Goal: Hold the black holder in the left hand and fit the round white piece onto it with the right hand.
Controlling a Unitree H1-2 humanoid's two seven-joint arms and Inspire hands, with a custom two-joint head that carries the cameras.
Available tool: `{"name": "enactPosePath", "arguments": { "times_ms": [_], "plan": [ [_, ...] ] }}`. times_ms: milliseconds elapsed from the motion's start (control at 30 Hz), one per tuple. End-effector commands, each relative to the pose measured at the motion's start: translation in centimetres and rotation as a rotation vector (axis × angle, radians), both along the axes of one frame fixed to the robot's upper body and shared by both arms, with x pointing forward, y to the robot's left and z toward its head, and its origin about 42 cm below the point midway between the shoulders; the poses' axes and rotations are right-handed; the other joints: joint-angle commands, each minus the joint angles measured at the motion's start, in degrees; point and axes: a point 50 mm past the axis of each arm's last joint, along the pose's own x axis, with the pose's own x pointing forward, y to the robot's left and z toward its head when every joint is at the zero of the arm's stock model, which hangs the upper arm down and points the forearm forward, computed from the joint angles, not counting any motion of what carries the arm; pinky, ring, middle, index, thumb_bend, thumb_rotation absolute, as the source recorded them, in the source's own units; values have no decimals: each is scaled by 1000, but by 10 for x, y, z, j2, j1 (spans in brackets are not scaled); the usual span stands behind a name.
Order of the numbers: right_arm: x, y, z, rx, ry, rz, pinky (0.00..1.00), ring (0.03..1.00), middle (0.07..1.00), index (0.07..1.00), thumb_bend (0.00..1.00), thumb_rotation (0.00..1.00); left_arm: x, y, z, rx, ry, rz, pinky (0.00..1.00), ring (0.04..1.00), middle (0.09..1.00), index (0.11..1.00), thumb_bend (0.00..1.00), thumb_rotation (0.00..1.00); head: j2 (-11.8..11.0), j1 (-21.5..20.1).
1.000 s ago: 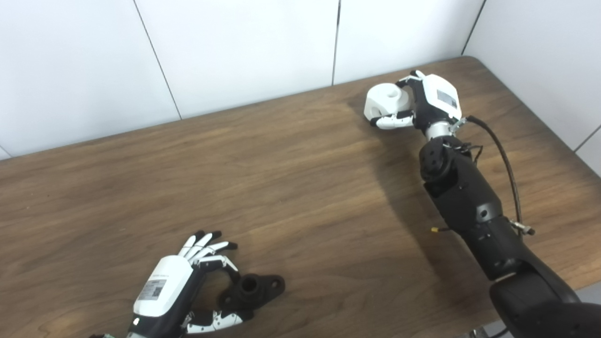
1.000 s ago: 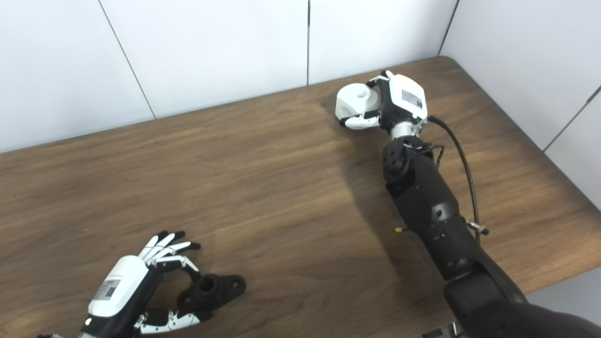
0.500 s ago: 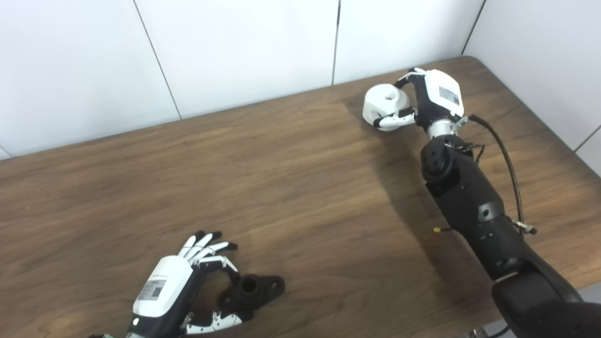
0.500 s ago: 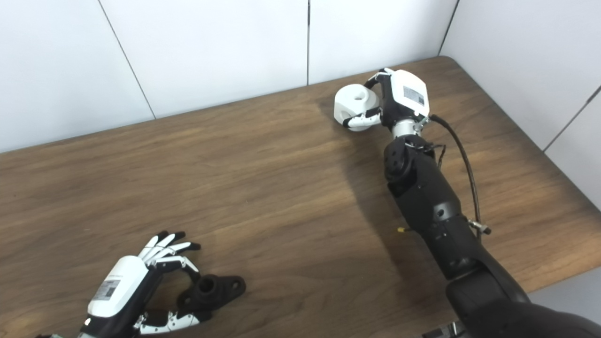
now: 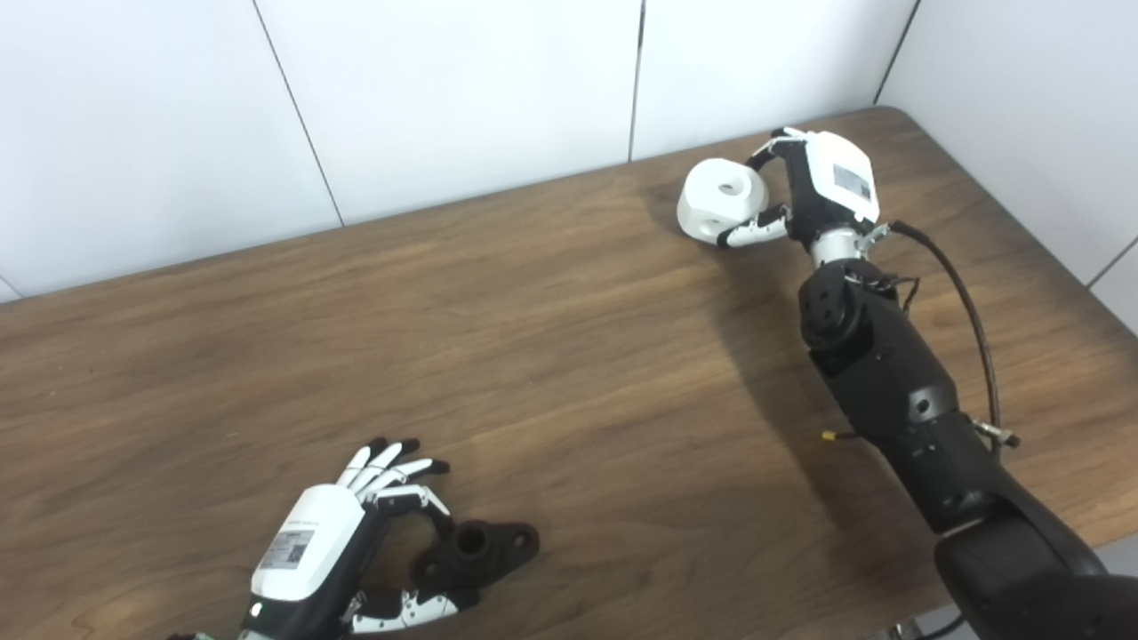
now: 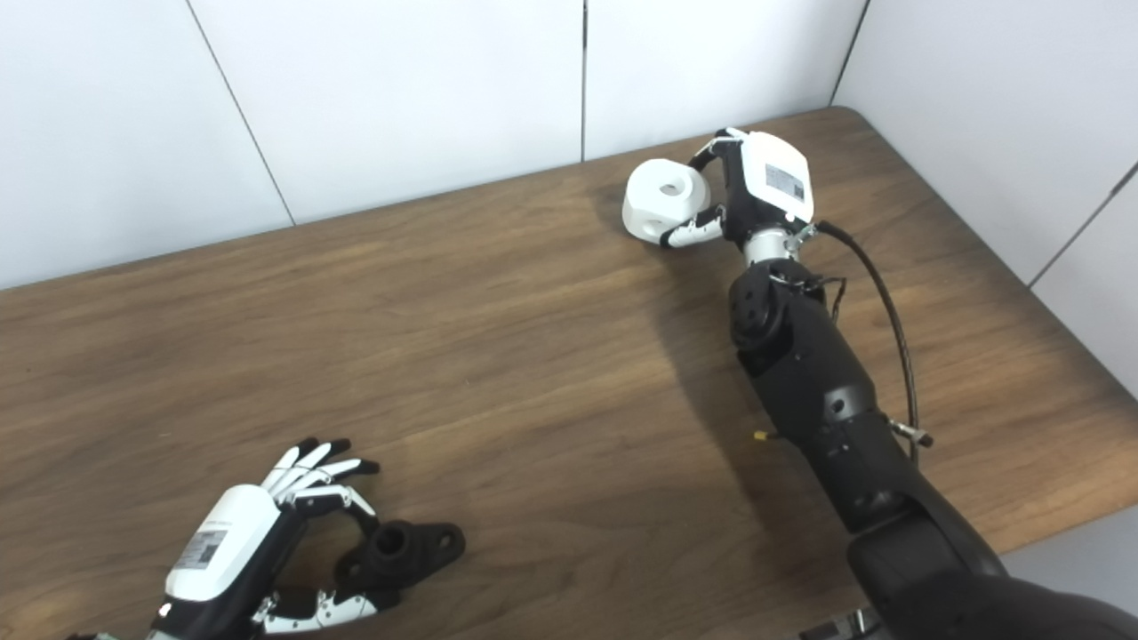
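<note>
The right hand (image 5: 813, 191) gripped the white piece (image 5: 718, 201) at the far right. The left hand (image 5: 342, 542) lay spread around the holder (image 5: 480, 551) near left, not visibly clamped. Next, probably: grasp the holder, then bring the piece across.

The round white plastic piece with a hole in its top (image 5: 718, 201) has moved. One second ago it sat close against the palm of the white and black right hand (image 5: 813, 191), down on the brown wooden table (image 5: 551, 356). Now it has slid a little toward 9 o'clock, away from the palm. It has also tipped, so its hole faces up more and a small side hole shows. The right hand's thumb (image 5: 751, 235) now points more toward 8 o'clock, under the piece.
</note>
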Motion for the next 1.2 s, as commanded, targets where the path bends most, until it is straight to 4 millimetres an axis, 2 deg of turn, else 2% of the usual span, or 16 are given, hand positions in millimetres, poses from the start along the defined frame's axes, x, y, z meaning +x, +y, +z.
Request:
{"name": "enactPosePath", "arguments": {
  "times_ms": [0, 333, 600, 900, 1167],
  "plan": [
    [4, -5, 26, -39, -93, 22, 807, 893, 848, 484, 519, 136, -6, 12, -9, 83, 47, 0, 1000, 944, 829, 485, 518, 58, 1, 2],
    [-16, 6, 41, -37, -126, 76, 790, 879, 837, 484, 519, 140, -5, 10, -9, 86, 50, 3, 1000, 947, 827, 485, 519, 58, 2, 13],
    [-46, 27, 73, -73, -100, 167, 788, 881, 835, 483, 520, 143, -5, 6, -9, 80, 51, 0, 1000, 945, 825, 485, 518, 58, 7, 33],
    [-84, 47, 101, -130, -19, 296, 804, 870, 824, 483, 522, 143, -6, -3, -8, 86, 52, -1, 1000, 946, 824, 485, 518, 59, 19, 80],
    [-120, 66, 118, -187, 79, 438, 810, 871, 827, 482, 523, 144, -6, -19, -5, 82, 47, -5, 1000, 945, 823, 485, 518, 58, 42, 144]
  ]
}}
